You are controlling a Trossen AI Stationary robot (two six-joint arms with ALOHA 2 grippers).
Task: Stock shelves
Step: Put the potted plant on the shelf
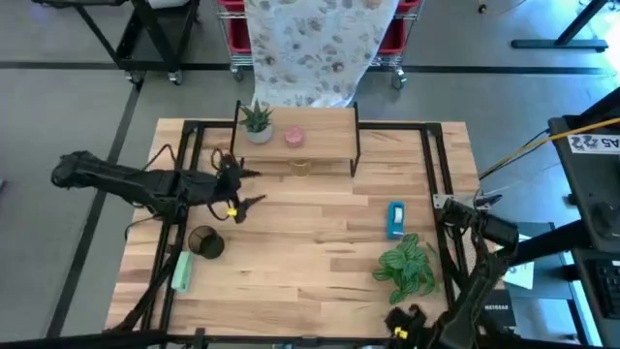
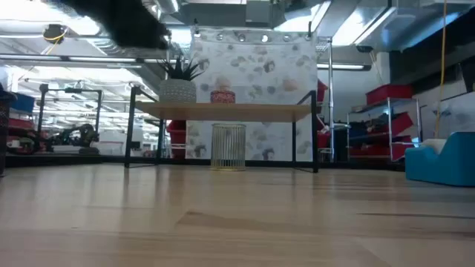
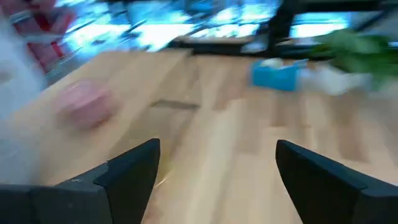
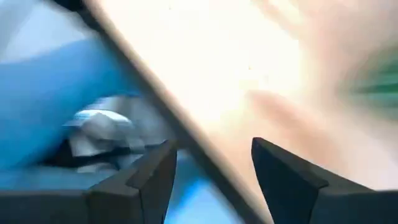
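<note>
Wide-open and empty, the left pincer hangs just in front of the shelves at the tabletop's far edge, where a careless swing could topple the potted plant there.

One rack, two potted plants, one pink jar, one wire cup, one blue box, one dark cup, one green item, two grippers.

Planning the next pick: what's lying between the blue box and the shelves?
Nothing; the high view shows bare tabletop between the blue box and the shelves.
</note>
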